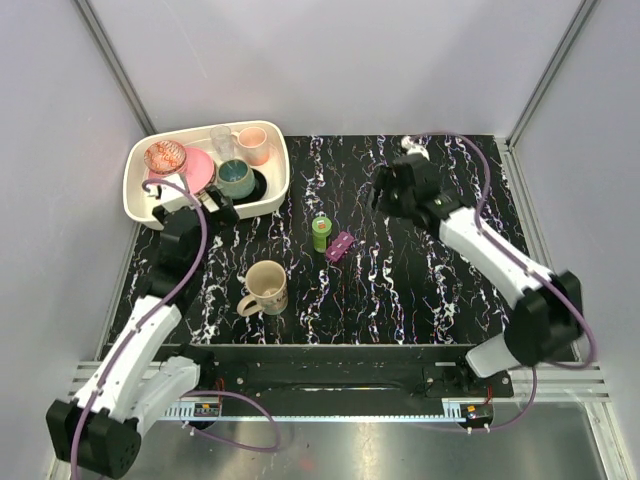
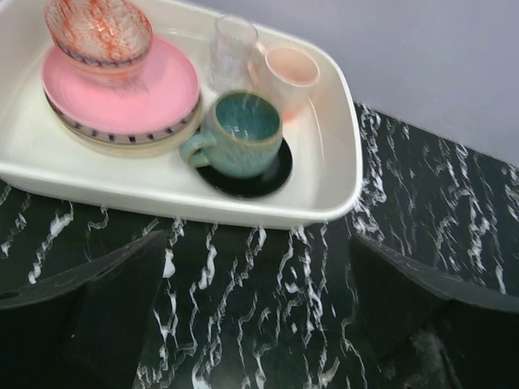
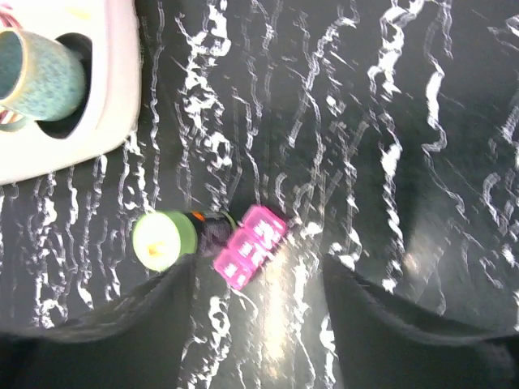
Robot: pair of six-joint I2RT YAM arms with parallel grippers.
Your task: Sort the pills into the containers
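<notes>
Only overhead, beige mug (image 1: 266, 286), near pill box (image 1: 340, 246)

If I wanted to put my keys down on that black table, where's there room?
Widest bare patch: near right, between the beige mug, the purple pill box and the right arm. Another lies at the back, between the white tray and that arm. Crowded: the tray, full of dishes, and the middle, where the green bottle stands beside the pill box.

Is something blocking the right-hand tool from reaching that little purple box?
Nothing visible. Only bare black tabletop lies between the right tool and the purple pill box; the green bottle stands close beside the box, not in between.
</notes>
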